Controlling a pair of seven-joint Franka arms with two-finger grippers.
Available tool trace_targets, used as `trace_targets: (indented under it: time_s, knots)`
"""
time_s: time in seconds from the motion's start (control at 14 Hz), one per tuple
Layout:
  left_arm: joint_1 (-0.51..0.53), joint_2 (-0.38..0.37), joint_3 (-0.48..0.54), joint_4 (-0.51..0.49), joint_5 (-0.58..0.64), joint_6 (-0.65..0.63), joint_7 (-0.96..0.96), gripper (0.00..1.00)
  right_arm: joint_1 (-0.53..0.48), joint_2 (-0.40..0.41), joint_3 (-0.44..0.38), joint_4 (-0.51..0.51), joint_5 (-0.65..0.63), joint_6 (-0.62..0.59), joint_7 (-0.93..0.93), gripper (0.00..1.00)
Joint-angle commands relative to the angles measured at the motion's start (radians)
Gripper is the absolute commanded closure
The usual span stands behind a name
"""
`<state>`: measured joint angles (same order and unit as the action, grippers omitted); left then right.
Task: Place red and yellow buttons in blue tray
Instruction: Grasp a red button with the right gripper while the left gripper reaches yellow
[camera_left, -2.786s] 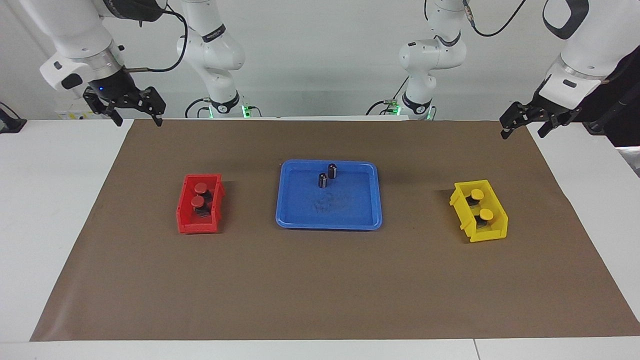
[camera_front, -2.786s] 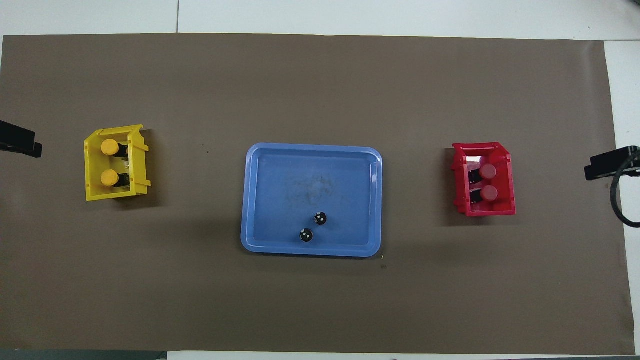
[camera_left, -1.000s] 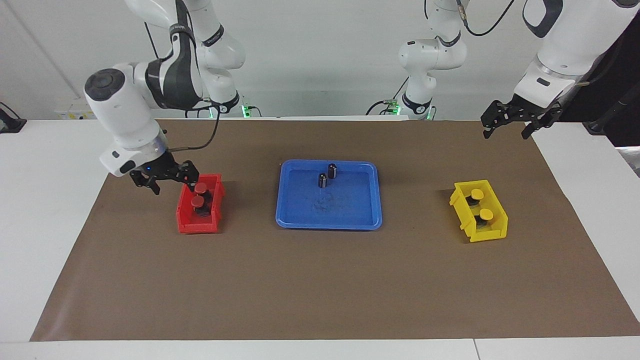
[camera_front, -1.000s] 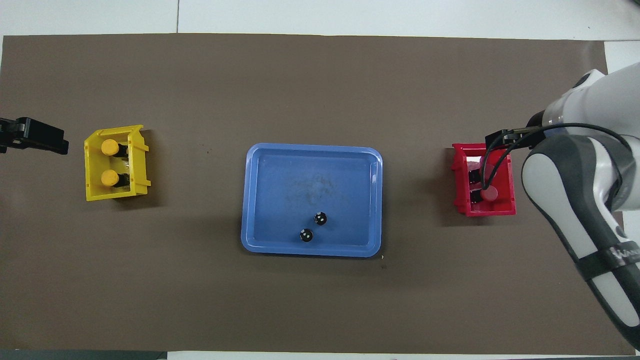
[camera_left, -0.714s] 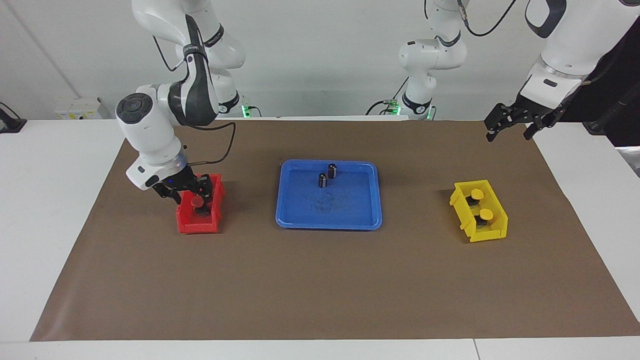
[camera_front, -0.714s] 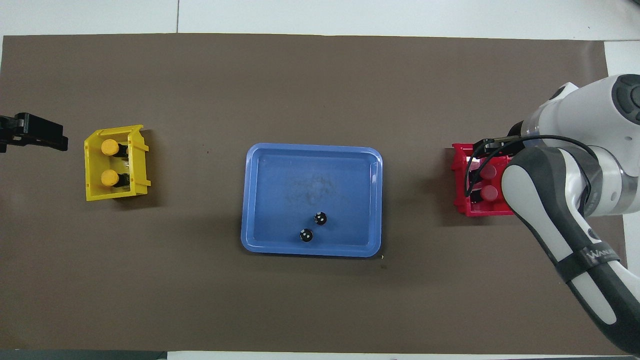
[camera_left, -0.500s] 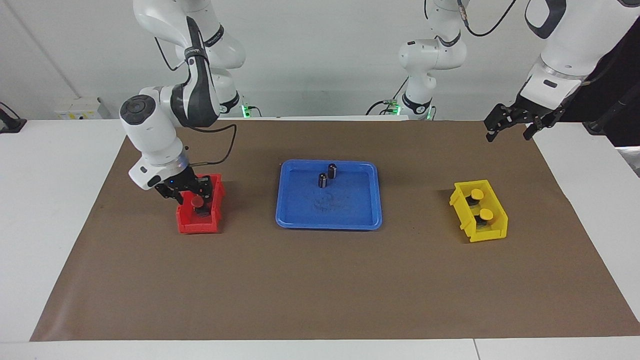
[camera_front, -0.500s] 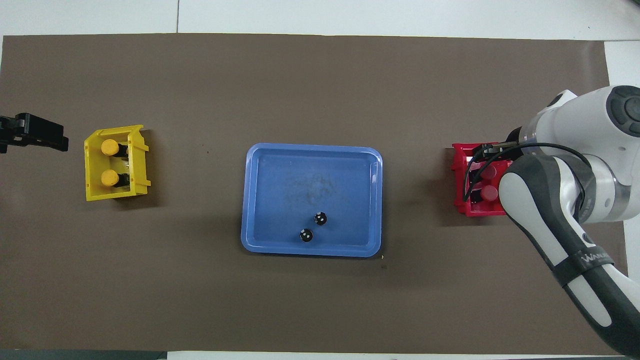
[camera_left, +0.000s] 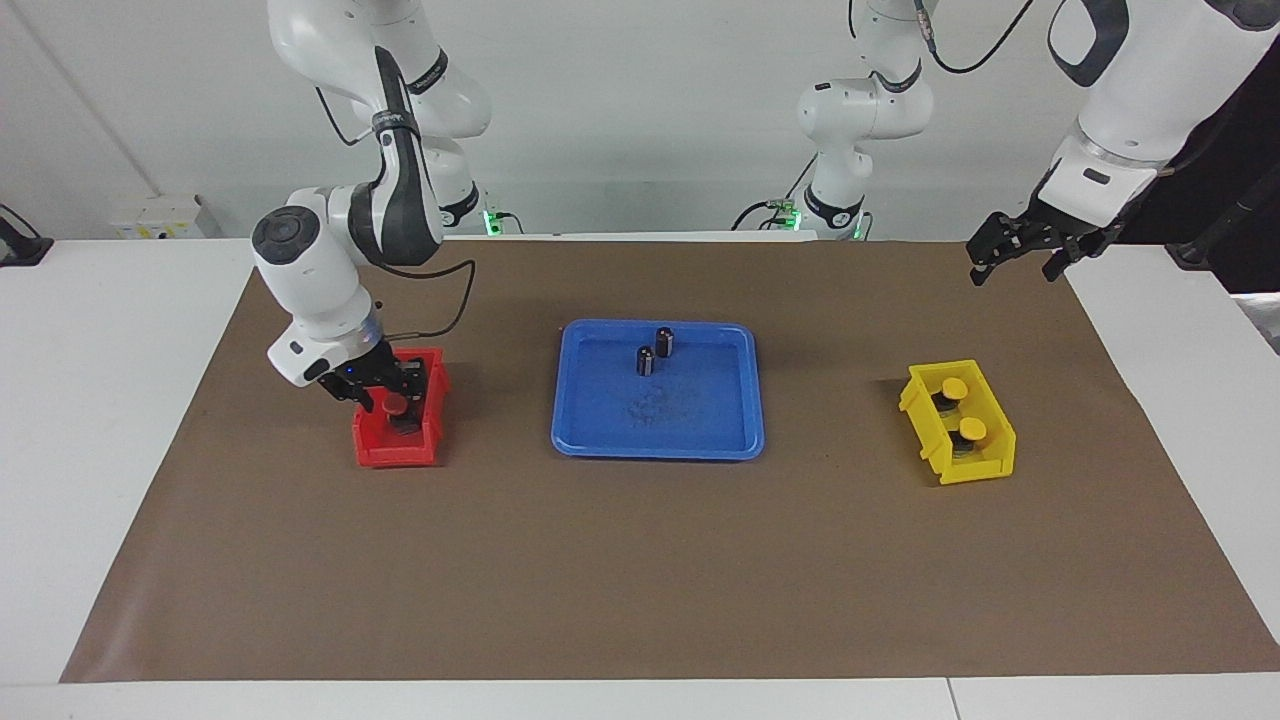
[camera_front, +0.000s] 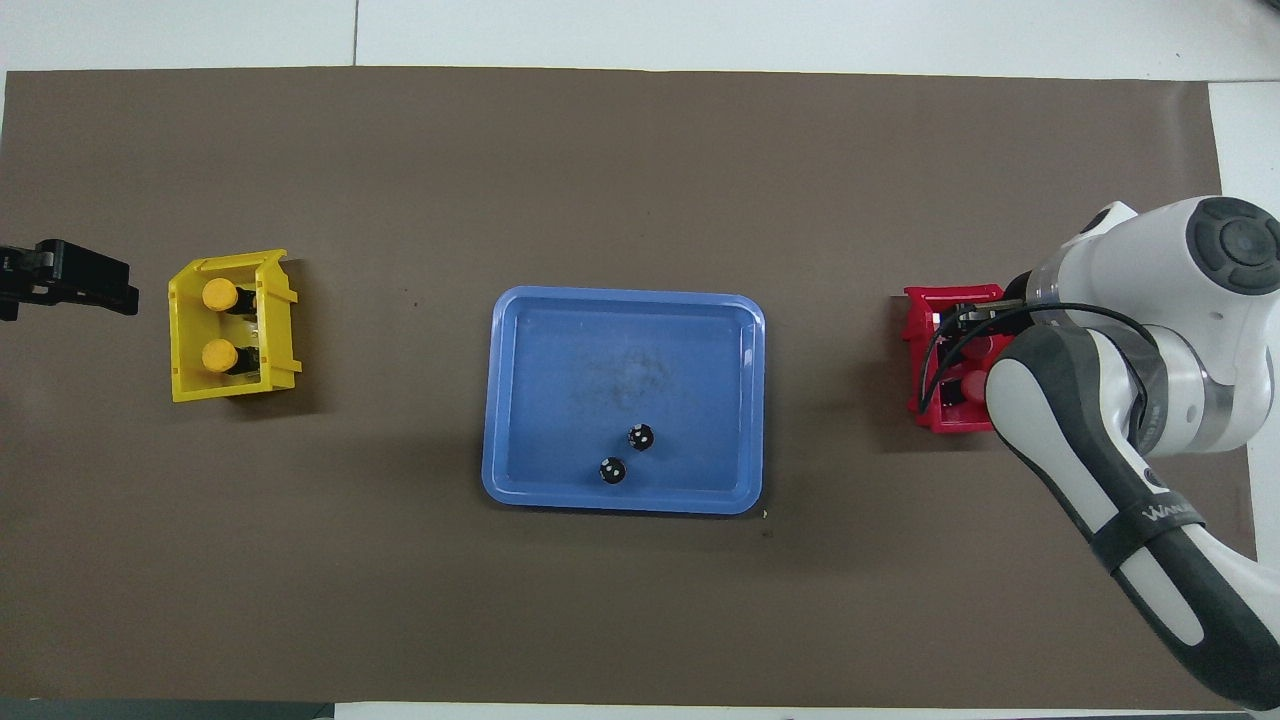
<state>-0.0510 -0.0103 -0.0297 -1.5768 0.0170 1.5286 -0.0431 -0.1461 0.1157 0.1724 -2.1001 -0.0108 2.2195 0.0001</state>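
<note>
The blue tray (camera_left: 700, 425) (camera_front: 560, 340) lies at the table's middle and holds no buttons. Two red buttons are in the red bin (camera_left: 392, 452) (camera_front: 916, 350). The one nearer the robots (camera_left: 398, 405) shows; the farther one is partly hidden under my right gripper (camera_left: 385, 395). That gripper is open and lowered into the bin over the farther button. Two yellow buttons (camera_left: 955, 387) (camera_left: 972, 430) (camera_front: 219, 294) (camera_front: 219, 355) stand in the yellow bin (camera_left: 985, 468) (camera_front: 182, 345). My left gripper (camera_left: 1015, 262) (camera_front: 100, 285) is open and empty, up in the air over the mat's edge.
Two capless dark cylinders (camera_left: 646, 361) (camera_left: 665, 342) (camera_front: 640, 437) (camera_front: 612, 470) stand in the tray, at its side nearer the robots. A brown mat (camera_left: 640, 560) covers the table. In the overhead view my right arm (camera_front: 1120, 400) covers part of the red bin.
My right gripper came down from the mat's edge, moved over the red bin and lowered into it. My left gripper shifted slightly toward the yellow bin and stays high.
</note>
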Motion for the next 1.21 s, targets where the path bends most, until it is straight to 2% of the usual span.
trace_targets:
  time_s: [0.0, 0.21, 0.29, 0.43, 0.57, 0.71, 0.79, 0.93, 1.14]
  knots:
    - [0.007, -0.034, -0.003, -0.045, -0.017, 0.027, -0.003, 0.0, -0.01, -0.005, 0.006, -0.043, 0.018, 0.046, 0.001, 0.36]
    - [0.002, -0.034, -0.003, -0.048, -0.017, 0.034, -0.006, 0.0, -0.015, -0.004, 0.006, -0.055, 0.018, 0.055, 0.001, 0.37]
    - [0.003, -0.043, -0.003, -0.07, -0.017, 0.068, -0.006, 0.0, -0.015, -0.004, 0.006, -0.058, 0.018, 0.055, 0.001, 0.38]
    - [0.011, -0.085, -0.003, -0.179, -0.017, 0.169, -0.008, 0.0, -0.015, -0.007, 0.006, -0.069, 0.018, 0.068, -0.002, 0.42]
    - [0.046, -0.1, -0.004, -0.293, -0.018, 0.31, -0.004, 0.0, -0.015, -0.01, 0.006, -0.08, 0.017, 0.077, -0.002, 0.52]
    - [0.045, -0.07, -0.004, -0.302, -0.018, 0.335, -0.003, 0.0, -0.01, -0.007, 0.006, -0.071, 0.008, 0.063, -0.002, 0.69]
    - [0.045, -0.053, -0.004, -0.304, -0.018, 0.346, -0.003, 0.01, -0.009, -0.004, 0.004, -0.057, 0.005, 0.055, -0.002, 0.72]
    - [0.039, -0.016, -0.004, -0.304, -0.018, 0.39, -0.004, 0.03, 0.0, 0.011, 0.004, 0.053, -0.023, -0.067, 0.001, 0.72]
    - [0.039, 0.053, -0.004, -0.302, -0.034, 0.465, -0.004, 0.09, 0.063, 0.087, 0.006, 0.32, -0.061, -0.309, 0.03, 0.72]
